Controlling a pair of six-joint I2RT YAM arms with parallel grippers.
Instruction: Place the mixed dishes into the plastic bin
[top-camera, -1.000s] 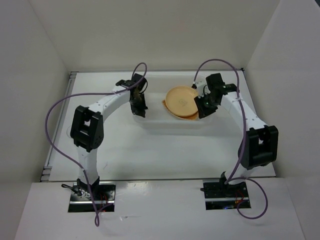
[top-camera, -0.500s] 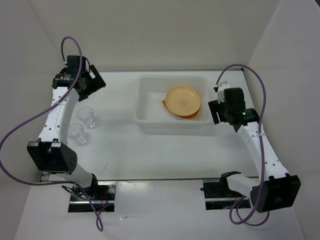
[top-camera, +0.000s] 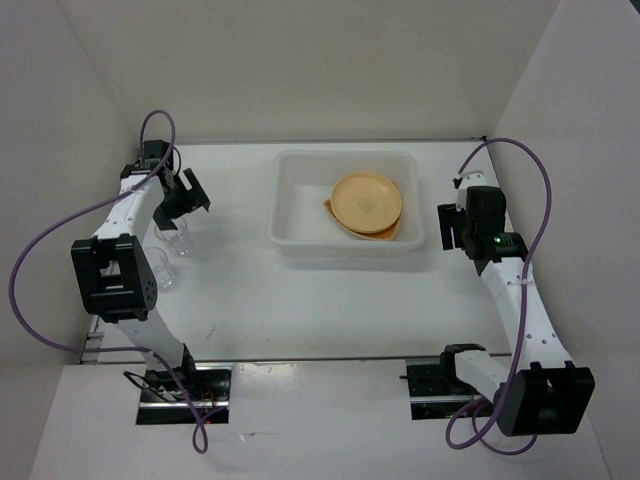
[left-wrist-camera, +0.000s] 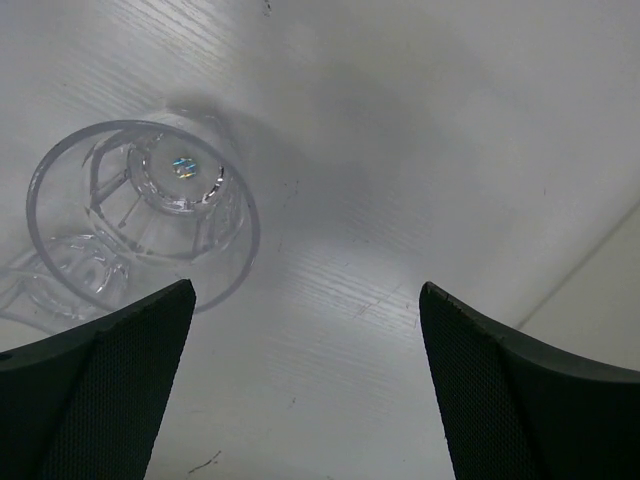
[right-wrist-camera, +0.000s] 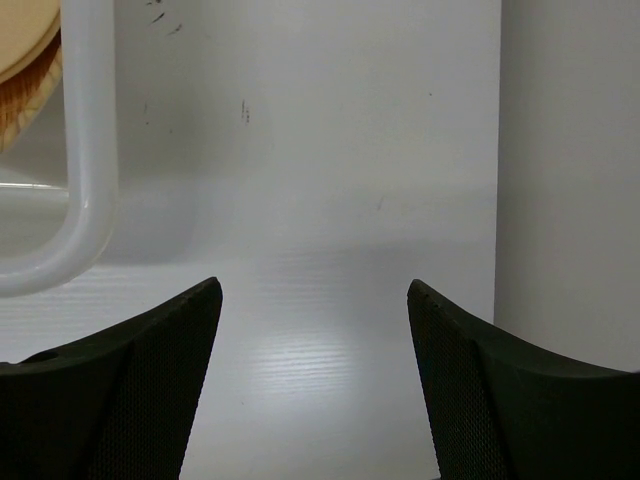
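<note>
- two clear cups (top-camera: 178, 241) stand upright on your white desk (top-camera: 300, 310) close to its left edge, one a little nearer the near edge than the other. both are outside the plastic bin (top-camera: 345, 154).
- your left gripper (top-camera: 190, 192) hangs over the farther cup. in the left wrist view its fingers (left-wrist-camera: 95, 395) are spread wide with nothing between them. the cup (left-wrist-camera: 140, 215) shows toward the left of that picture, seen from above down to its faceted base.
- the bin sits toward the far edge, about midway between the left and right edges, with its long side running along the far edge.
- inside it, toward its right end, an orange-yellow plate (top-camera: 367, 198) lies on top of the tan woven plate (top-camera: 388, 233), whose corners poke out beneath. you cannot tell whether a second orange-yellow plate is in the stack.
- your right gripper (top-camera: 447, 226) hangs just outside the bin's right wall, near the desk's right edge. the right wrist view shows its fingers (right-wrist-camera: 110, 400) apart and empty over bare desk. the bin's rounded rim corner is at that picture's left, with slivers of both plates beyond it.
- the desk top is matte white with faint grain lines and a few dark specks and scuffs.
- plain white walls (top-camera: 300, 70) close off the left, far and right edges. in the right wrist view the right wall meets the desk in a straight seam.
- purple cables (top-camera: 40, 260) loop out from both arms.
</note>
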